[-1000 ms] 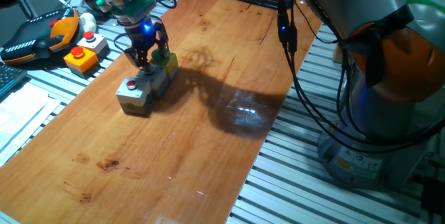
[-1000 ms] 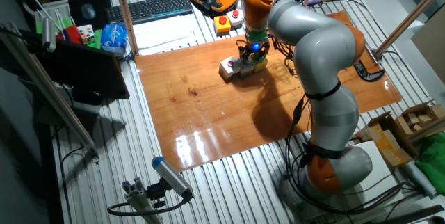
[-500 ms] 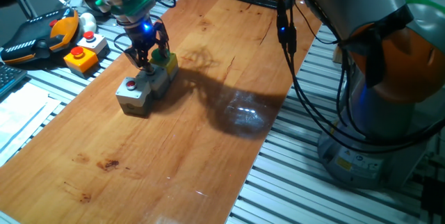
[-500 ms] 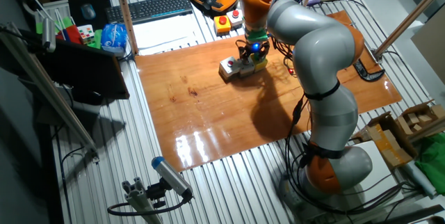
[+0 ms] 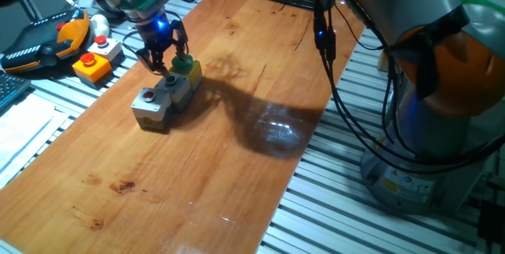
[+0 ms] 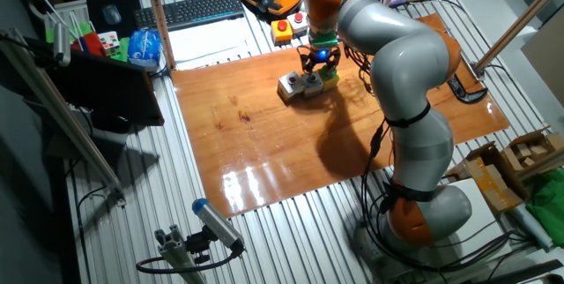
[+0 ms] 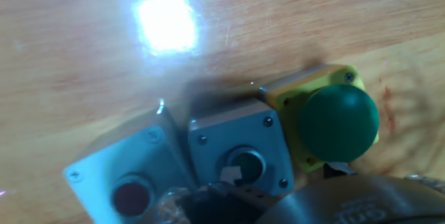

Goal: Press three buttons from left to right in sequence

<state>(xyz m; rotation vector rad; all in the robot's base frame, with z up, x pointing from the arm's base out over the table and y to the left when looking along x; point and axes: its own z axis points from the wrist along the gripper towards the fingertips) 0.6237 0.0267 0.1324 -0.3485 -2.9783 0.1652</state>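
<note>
The three buttons form a joined row on the wooden table (image 5: 237, 128). The row holds a grey box with a small red button (image 5: 148, 95), a grey box with a teal button (image 5: 170, 81) and a yellow box with a big green button (image 5: 184, 63). In the hand view the red button (image 7: 130, 196), teal button (image 7: 245, 165) and green button (image 7: 338, 122) lie close below the camera. My gripper (image 5: 164, 58) hangs just above the middle box, clear of it. It also shows in the other fixed view (image 6: 314, 62). Its fingertips are a dark blur in the hand view.
A separate orange box with a big red button (image 5: 92, 65) and a lone grey box with a red button (image 5: 106, 48) stand off the board at the left. A teach pendant (image 5: 43, 42) lies beside them. Cables (image 5: 331, 57) hang over the board's right edge.
My gripper has risen from the middle grey box, where it stood low over the teal button, and now hangs a little higher. The boxes have not moved.
</note>
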